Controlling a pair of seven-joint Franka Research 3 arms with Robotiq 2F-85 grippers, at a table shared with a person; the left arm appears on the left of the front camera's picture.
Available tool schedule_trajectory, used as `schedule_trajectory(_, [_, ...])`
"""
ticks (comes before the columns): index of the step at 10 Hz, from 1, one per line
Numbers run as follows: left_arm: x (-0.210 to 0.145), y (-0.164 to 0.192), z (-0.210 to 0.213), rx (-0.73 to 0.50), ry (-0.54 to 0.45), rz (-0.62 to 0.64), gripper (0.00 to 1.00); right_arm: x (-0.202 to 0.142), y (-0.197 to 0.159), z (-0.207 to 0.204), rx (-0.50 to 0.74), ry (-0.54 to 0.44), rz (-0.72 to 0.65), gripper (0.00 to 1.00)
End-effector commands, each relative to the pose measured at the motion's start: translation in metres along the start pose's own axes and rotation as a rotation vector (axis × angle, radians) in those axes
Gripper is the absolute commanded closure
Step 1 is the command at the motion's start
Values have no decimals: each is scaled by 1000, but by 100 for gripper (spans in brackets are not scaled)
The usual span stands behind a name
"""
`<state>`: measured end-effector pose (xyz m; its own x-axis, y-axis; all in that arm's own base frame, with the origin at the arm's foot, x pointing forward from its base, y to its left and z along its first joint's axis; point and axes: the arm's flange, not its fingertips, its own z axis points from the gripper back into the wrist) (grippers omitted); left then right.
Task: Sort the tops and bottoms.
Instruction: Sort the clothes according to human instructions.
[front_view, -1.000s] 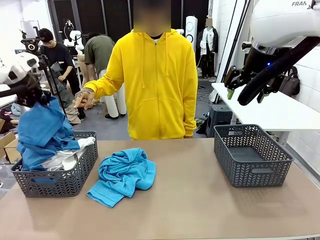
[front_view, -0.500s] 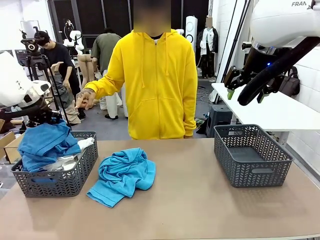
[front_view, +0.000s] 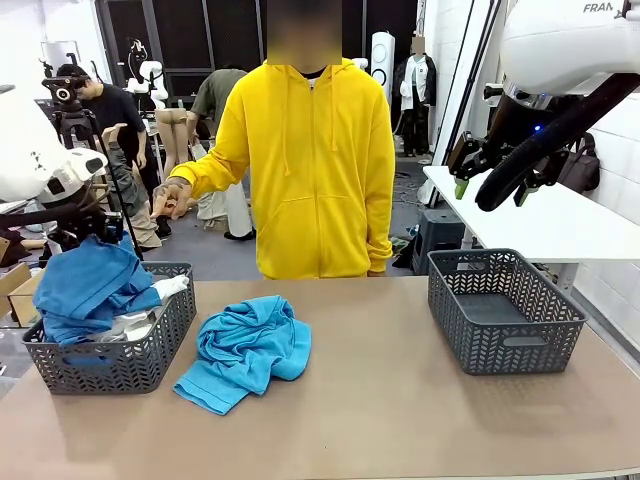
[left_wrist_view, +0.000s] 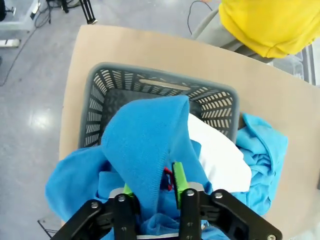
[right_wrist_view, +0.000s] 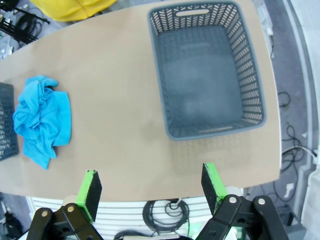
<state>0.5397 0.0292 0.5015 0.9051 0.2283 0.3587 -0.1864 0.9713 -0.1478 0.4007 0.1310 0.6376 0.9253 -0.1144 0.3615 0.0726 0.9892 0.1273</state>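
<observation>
Altogether, two baskets (front_view: 505, 310) (front_view: 110, 365) and three garments (front_view: 90, 285) (front_view: 172, 287) (front_view: 245, 350) show.

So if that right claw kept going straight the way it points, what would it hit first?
Probably the bare table, right beside the empty grey basket. Depth is unclear, so it could clip the basket's rim instead.

Left basket (front_view: 110, 365), lower left: grey, chevron mesh; contents royal blue garment (front_view: 90, 285) and white garment (front_view: 172, 287). Centre: turquoise garment (front_view: 245, 350) on tan table (front_view: 420, 410). Right basket (front_view: 505, 340): grey chevron mesh. Hoodie (front_view: 315, 170): yellow.
</observation>
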Motion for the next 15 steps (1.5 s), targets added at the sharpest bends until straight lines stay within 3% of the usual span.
schedule_trajectory(1, [-6, -4, 14, 9, 5, -14, 6, -4, -1, -5, 28, -11, -10, 0])
schedule_trajectory(2, [-3, -7, 22, 22, -5, -25, 0, -4, -1, -5, 28, -11, -10, 0])
schedule_trajectory(9, [1, -13, 95, 127, -126, -94, 0, -4, -1, -5, 28, -11, -10, 0])
schedule_trajectory(12, [-3, 2, 129, 95, -147, -107, 0, -4, -1, -5, 28, -11, -10, 0])
schedule_trajectory(15, [-6, 13, 125, 59, -133, -94, 0, -4, -1, -5, 28, -11, -10, 0])
